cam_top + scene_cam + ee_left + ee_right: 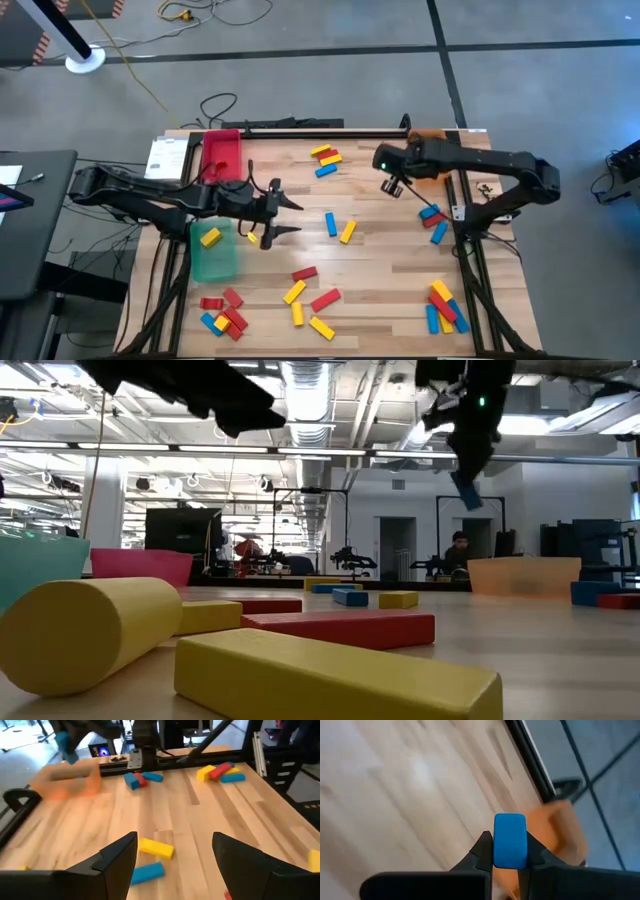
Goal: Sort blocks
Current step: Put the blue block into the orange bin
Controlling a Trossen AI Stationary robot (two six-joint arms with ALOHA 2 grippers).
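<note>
My right gripper (392,186) hangs above the table's far right part, close to the orange tray (560,832), and is shut on a blue block (510,840). My left gripper (172,862) stands open above the table's middle, right of the green tray (212,258). A yellow block (210,237) lies in that tray. Ahead of the left fingers a yellow block (156,848) and a blue block (147,872) lie flat on the wood. The red tray (222,155) sits at the far left. My right gripper pinches the blue block between its two fingers, on two opposite sides (498,851). The block's end sticks out past the fingertips (482,847). The fingers slant downward from above. The block (467,495) hangs tilted below them, lifted clear of the table.
Loose red, yellow and blue blocks lie in clusters at the far middle (325,158), the right (435,222), the near right (445,308), the near left (222,315) and the near middle (310,298). A black rail (300,128) runs along the far edge.
</note>
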